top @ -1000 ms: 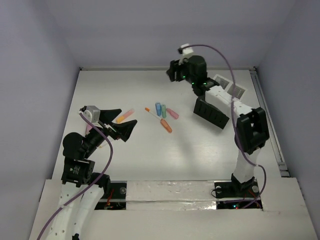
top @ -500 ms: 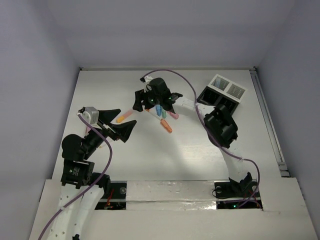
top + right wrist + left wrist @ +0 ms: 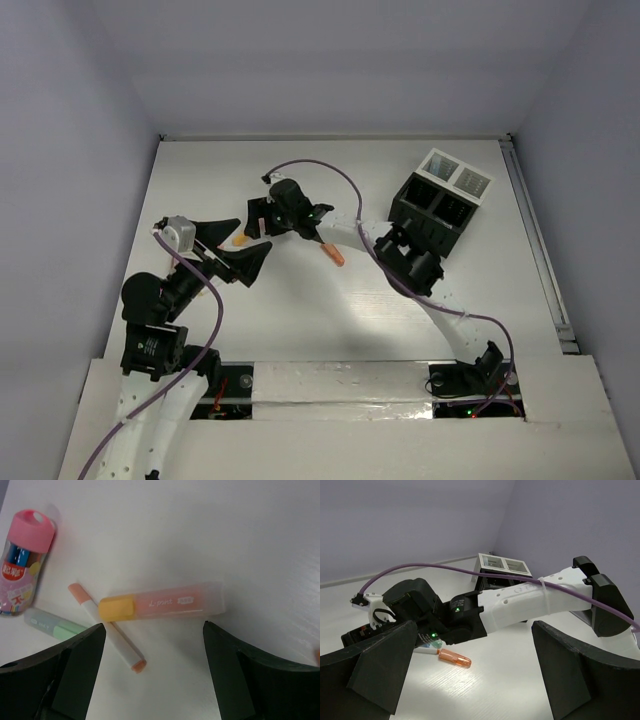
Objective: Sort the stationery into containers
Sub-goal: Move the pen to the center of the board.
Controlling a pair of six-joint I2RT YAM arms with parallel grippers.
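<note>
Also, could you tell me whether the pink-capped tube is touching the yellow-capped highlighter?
Apart. The right wrist view shows bare table between the pink-capped tube and the yellow-capped highlighter.

The right gripper [image 3: 258, 222] hides most of the stationery [image 3: 333, 255] mid-frame from above, and its finger [image 3: 75, 670] covers the green marker's [image 3: 50, 622] end, lower left of its wrist view.

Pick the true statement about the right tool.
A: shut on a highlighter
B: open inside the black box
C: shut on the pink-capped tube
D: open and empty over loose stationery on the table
D: in the right wrist view the right tool has its fingers spread wide with nothing in them, and the peach highlighter lies loose on the table just beyond them.
</note>
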